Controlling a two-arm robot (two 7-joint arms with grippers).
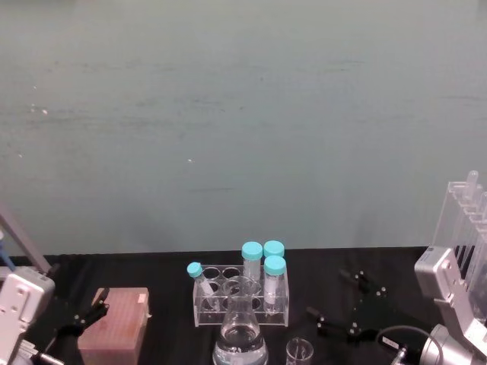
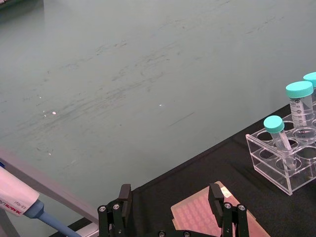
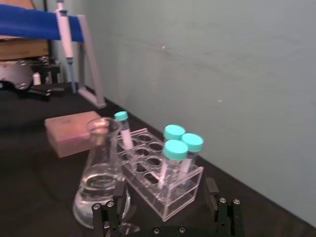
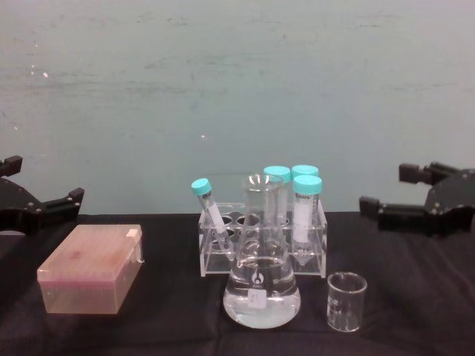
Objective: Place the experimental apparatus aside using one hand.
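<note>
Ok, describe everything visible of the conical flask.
The conical flask is clear glass: a wide round base tapering to a straight neck with an open flared rim, and a small pale mark low on its front. Clear liquid fills its lowest part. It stands upright on the black table, just in front of the clear tube rack; whether they touch is unclear. The small beaker stands apart on its right. The left gripper and right gripper hang open, away from it.

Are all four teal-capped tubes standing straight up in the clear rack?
No, the capped tube at the rack's left end leans at a tilt, while the other three tubes stand upright.
</note>
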